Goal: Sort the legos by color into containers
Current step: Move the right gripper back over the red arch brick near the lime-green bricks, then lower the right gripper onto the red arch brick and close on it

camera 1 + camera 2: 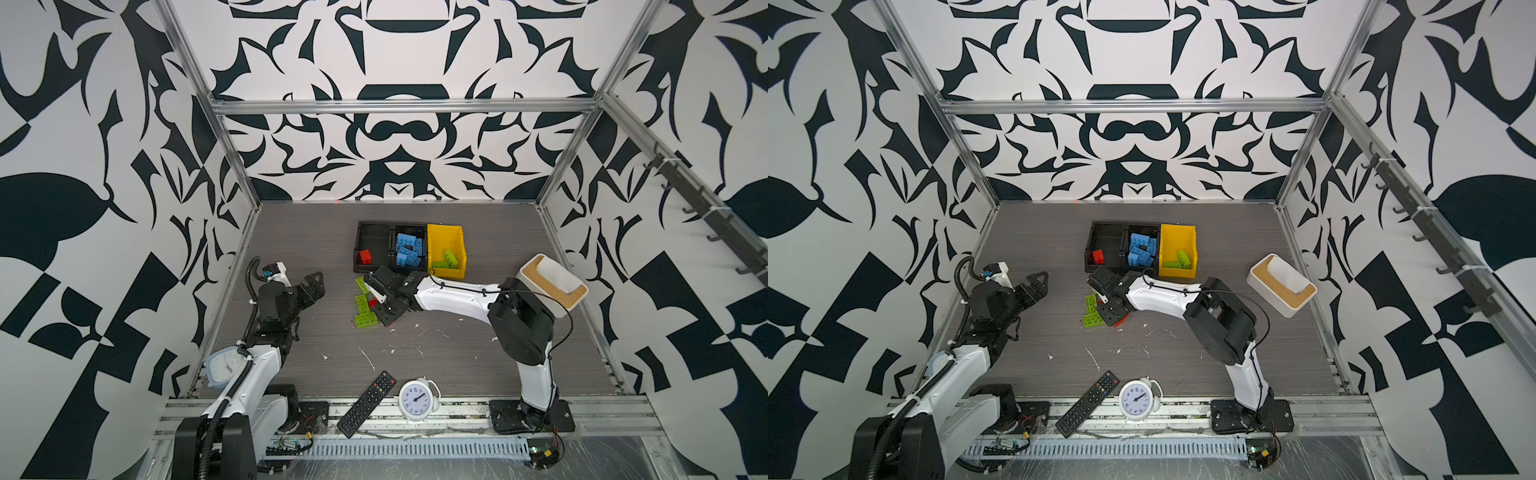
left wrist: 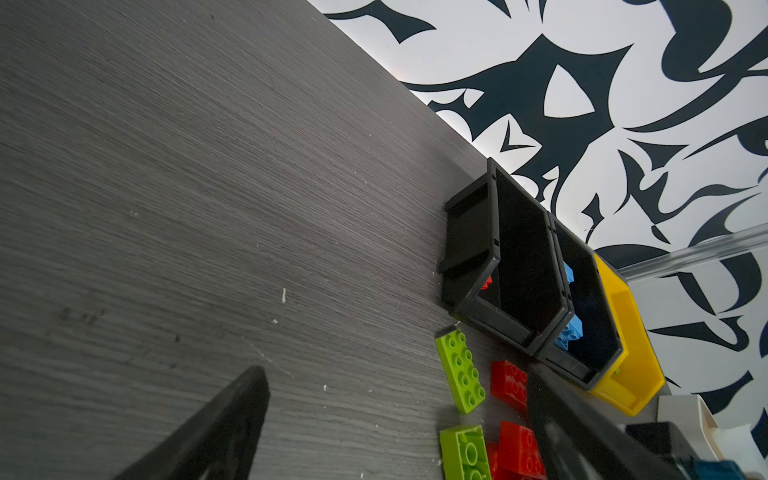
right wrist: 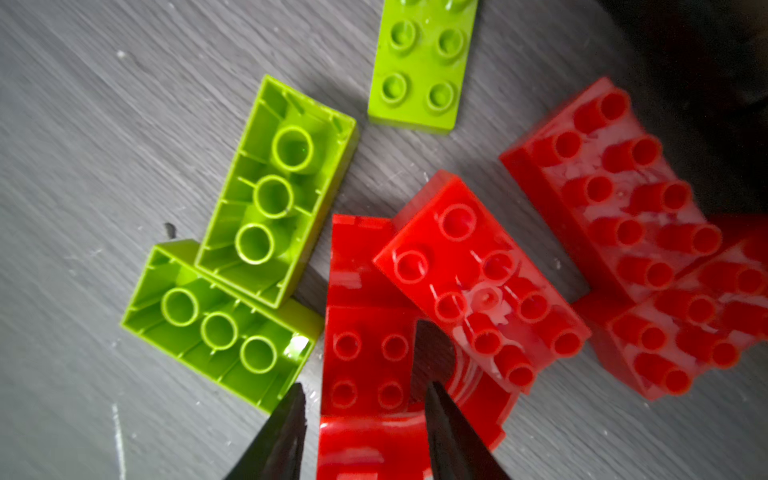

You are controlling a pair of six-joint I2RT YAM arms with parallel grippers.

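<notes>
My right gripper (image 3: 365, 386) is low over a loose pile of legos, open, its fingers on either side of one leg of the red arch piece (image 3: 365, 332), with a thin gap on one side. Red bricks (image 3: 482, 282) lean on the arch, and three lime green bricks (image 3: 280, 191) lie beside it. In both top views the pile (image 1: 363, 305) sits in front of the containers. One black bin (image 1: 374, 239) holds a red brick, the joined black bin (image 1: 409, 226) blue bricks, the yellow bin (image 1: 444, 235) green ones. My left gripper (image 1: 318, 282) hovers open and empty to the left.
A white box with a tan wooden rim (image 1: 552, 286) stands at the right behind the right arm. A black remote (image 1: 368, 403) and a white alarm clock (image 1: 417, 399) lie at the front edge. Another clock (image 1: 224, 365) sits by the left arm's base.
</notes>
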